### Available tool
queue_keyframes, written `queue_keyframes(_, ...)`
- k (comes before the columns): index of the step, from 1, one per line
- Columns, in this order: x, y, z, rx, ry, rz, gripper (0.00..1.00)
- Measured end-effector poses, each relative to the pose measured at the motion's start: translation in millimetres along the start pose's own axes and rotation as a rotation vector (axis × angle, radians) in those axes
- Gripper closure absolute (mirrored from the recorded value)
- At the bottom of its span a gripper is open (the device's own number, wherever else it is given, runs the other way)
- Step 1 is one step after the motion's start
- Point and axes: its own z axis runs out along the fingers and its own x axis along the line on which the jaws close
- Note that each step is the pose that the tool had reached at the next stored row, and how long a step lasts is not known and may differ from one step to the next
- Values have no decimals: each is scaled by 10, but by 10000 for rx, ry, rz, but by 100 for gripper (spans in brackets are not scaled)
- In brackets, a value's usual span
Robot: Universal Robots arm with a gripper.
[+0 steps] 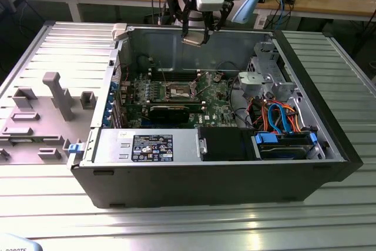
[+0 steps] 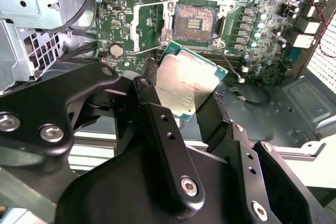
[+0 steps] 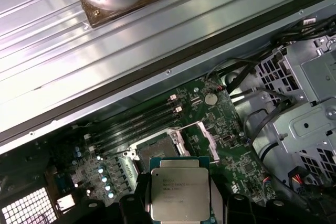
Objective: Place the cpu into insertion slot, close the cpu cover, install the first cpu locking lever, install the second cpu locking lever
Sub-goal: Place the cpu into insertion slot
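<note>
Currently the gripper [image 1: 196,36] clamps the cpu [image 2: 188,83], a flat silver square with thin green rim, at the exterior view's upper centre, clear of the insertion slot [image 2: 194,22]. Open computer case [image 1: 205,186] lies on ribbed metal table [image 1: 176,227]; wooden bench [image 1: 346,5] behind.

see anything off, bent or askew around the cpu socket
Nothing stands out. The cpu is held in the gripper over the case; the insertion slot is bare, and the cpu cover stands open beside it.
</note>
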Motion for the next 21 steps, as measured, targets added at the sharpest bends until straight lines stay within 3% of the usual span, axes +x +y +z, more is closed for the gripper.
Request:
queue_keyframes(11, 1, -1, 6, -10, -38, 420, 46)
queue_keyframes(21, 0, -4, 35, -30, -139, 1549, 46)
